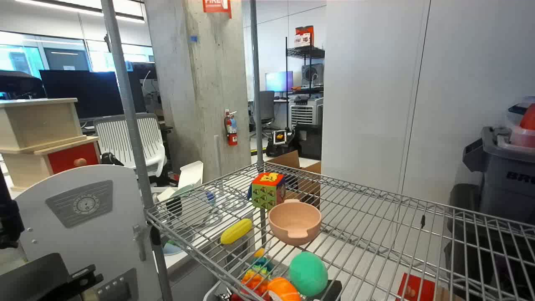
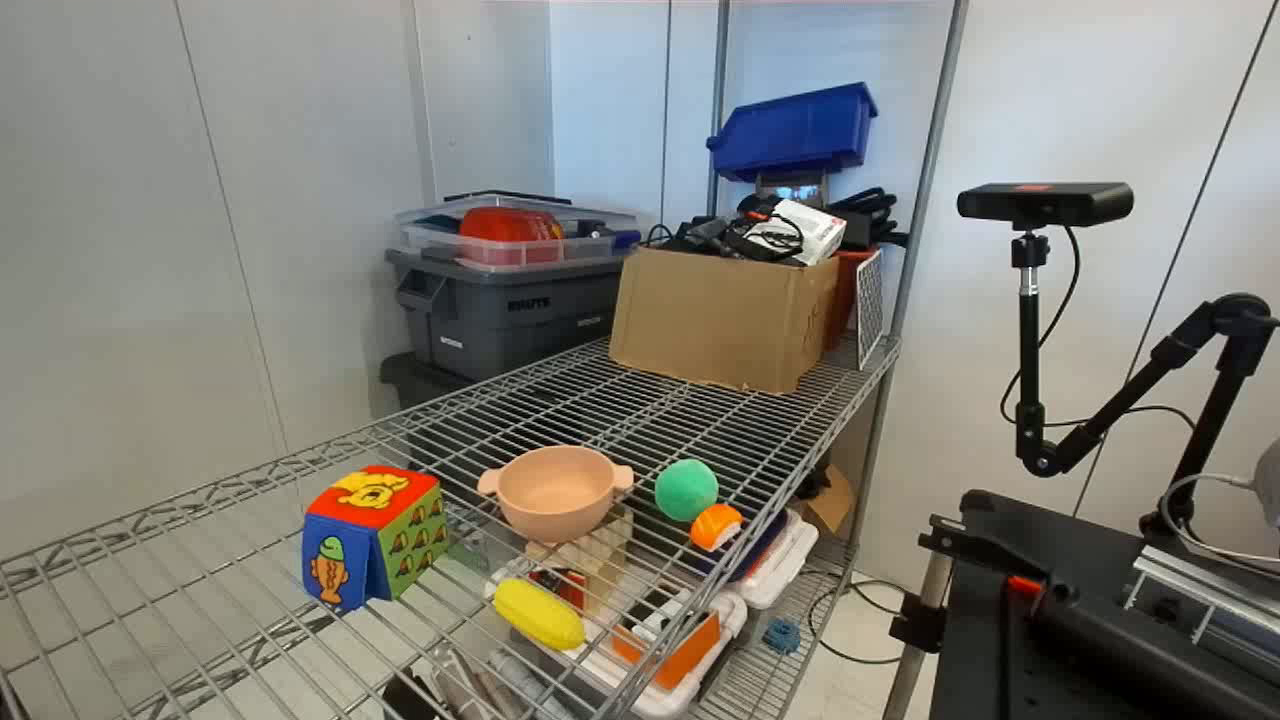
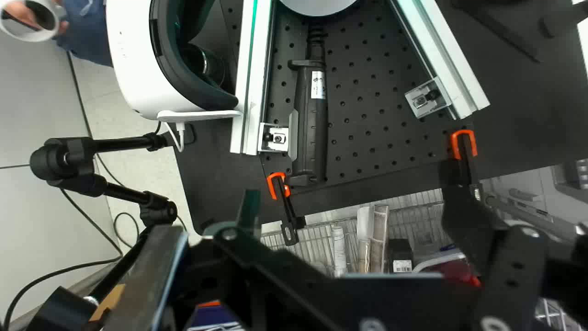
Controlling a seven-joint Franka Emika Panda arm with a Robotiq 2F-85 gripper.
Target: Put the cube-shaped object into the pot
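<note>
Sitting flat on a wire shelf [image 2: 690, 405], the cube [image 2: 375, 535] points its red face, marked with a yellow bear, straight up. As seen in an exterior view, its blue side with the fish turns toward the front left and its green side with rows of small pictures toward the front right. Its edges look nearly equal in length, so it has no clear long axis. The pot [image 2: 557, 497] stands just beside it, mouth up, a gap showing between them, with a handle on the side nearer the cube. A yellow toy [image 2: 540, 613] lies near both; a green ball [image 2: 686, 490] and an orange toy [image 2: 715, 527] lie on the pot's other side. In the wrist view, the gripper [image 3: 351, 197], well apart from the cube, has its fingers [image 3: 249, 207] spread wide, holding nothing, with a black table [image 3: 358, 105] showing in the space between them.
</note>
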